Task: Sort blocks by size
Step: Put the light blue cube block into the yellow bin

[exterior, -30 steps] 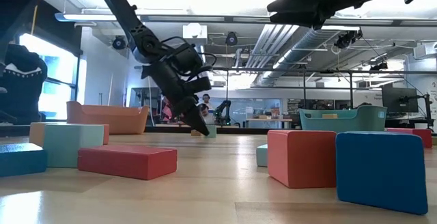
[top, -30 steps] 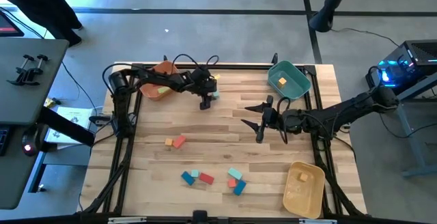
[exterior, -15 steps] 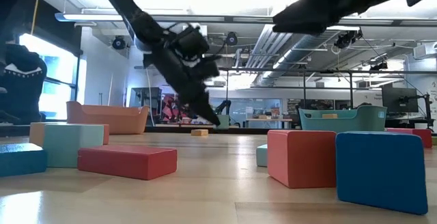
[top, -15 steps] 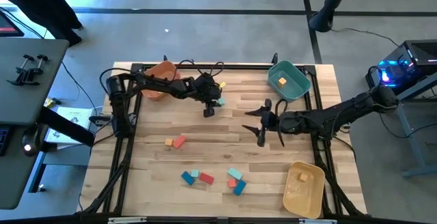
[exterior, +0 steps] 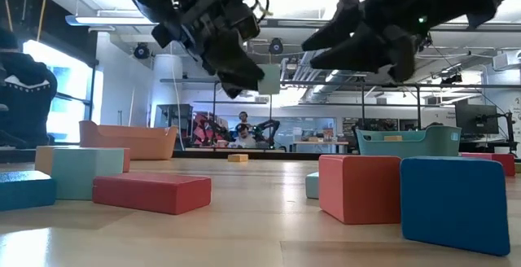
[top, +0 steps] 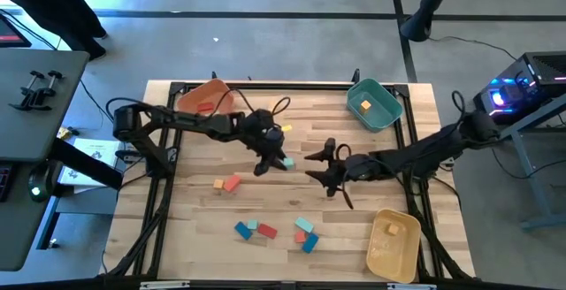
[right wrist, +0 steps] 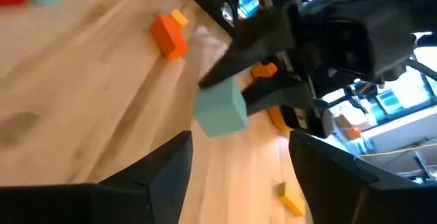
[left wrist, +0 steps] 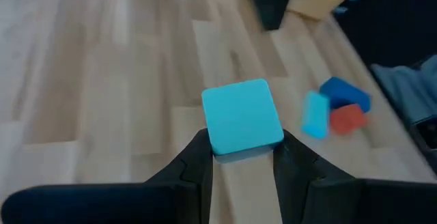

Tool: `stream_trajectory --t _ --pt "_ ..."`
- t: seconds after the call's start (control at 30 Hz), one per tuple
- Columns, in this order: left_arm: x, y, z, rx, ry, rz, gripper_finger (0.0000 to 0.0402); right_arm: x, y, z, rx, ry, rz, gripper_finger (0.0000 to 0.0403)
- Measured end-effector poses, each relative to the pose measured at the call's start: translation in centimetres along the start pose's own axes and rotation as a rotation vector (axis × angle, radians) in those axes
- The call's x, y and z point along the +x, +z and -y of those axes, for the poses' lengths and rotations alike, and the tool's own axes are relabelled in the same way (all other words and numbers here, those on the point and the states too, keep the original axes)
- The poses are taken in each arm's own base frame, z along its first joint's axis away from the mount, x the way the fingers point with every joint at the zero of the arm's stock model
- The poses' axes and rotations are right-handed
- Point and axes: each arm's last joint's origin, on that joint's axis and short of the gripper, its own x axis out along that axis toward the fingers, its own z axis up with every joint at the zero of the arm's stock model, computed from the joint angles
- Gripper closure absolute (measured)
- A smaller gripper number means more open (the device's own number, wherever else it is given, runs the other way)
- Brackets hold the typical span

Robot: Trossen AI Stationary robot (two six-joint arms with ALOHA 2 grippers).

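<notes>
My left gripper [top: 272, 161] hangs over the middle of the table, shut on a teal block [left wrist: 242, 118], which also shows in the high view [top: 284, 162] and the low view [exterior: 269, 78]. My right gripper [top: 317, 168] floats open just to the block's right with nothing between its fingers; its wrist view looks straight at the held teal block [right wrist: 220, 111]. Other blocks lie flat on the wood: an orange and red pair [top: 226, 184], a blue, teal and red group [top: 253, 230], and a teal, red and blue group [top: 305, 234]. My left gripper pinches the teal block by two opposite sides [left wrist: 213, 142] between its two fingers. The fingers slant down from the table's far left. The block is lifted clear of the table and sits about level between the fingers [left wrist: 290, 159].
An orange bin [top: 208, 100] stands at the far left, a teal bin [top: 373, 104] at the far right, and a yellow bin [top: 393, 241] at the near right, each with a block or two inside. The two grippers hang close together above the table's middle.
My left gripper has carried the teal block from beside the orange bin toward the table's middle and near edge, rising as it went; the block is now well above the wood. My right gripper has rolled about its own axis, sunk a little and drifted toward the left.
</notes>
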Motion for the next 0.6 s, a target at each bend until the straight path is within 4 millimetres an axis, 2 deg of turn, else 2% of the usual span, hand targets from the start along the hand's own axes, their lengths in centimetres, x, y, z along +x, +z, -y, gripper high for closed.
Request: stream_trajectory --t 0.3,0.43,0.6 --pt "0.4 1.8 1.4 -0.009 -0.072 0.154 0.0319 2.0 1.4 -0.1 -0.101 0.034 -0.040 0.0095" --pt "0.8 1.9 2.3 0.009 -0.100 0.160 0.0319 2.7 2.2 0.2 -0.116 -0.052 -0.100 0.0092" --pt "1.1 2.2 3.1 0.012 -0.123 0.179 0.0319 2.7 3.1 0.2 -0.163 -0.028 -0.072 0.0112"
